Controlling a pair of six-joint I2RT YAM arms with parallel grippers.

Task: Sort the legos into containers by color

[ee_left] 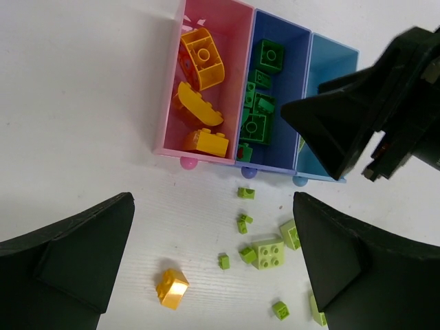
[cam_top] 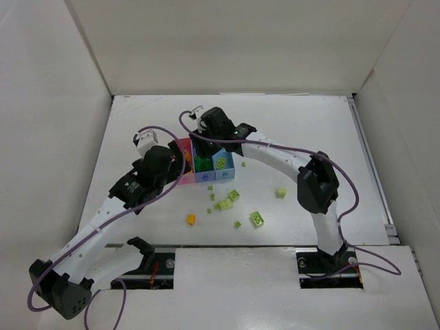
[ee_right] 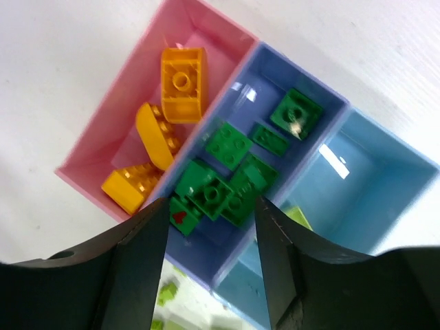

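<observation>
I am holding the right gripper [ee_right: 211,206], jaws parted and empty, above the periwinkle bin [ee_right: 251,86]. Lifting straight up should avoid disturbing the dark green bricks [ee_right: 230,146]. The left gripper [ee_left: 213,227] is hanging wide open.

Pink bin [ee_right: 214,51], periwinkle bin [ee_right: 265,77], orange legos [ee_right: 182,82]

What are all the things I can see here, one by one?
bins: three, joined in a row, mid-table: pink bin, periwinkle bin, light blue bin
orange-yellow bricks: at least three, in pink bin
loose orange-yellow brick: one, on table before the bins
dark green bricks: several, in periwinkle bin
lime green bricks: several loose on table; one in light blue bin
table: one, white
cables: purple, along arms
left hand: open, beside pink bin
right hand: open, above periwinkle bin
</observation>
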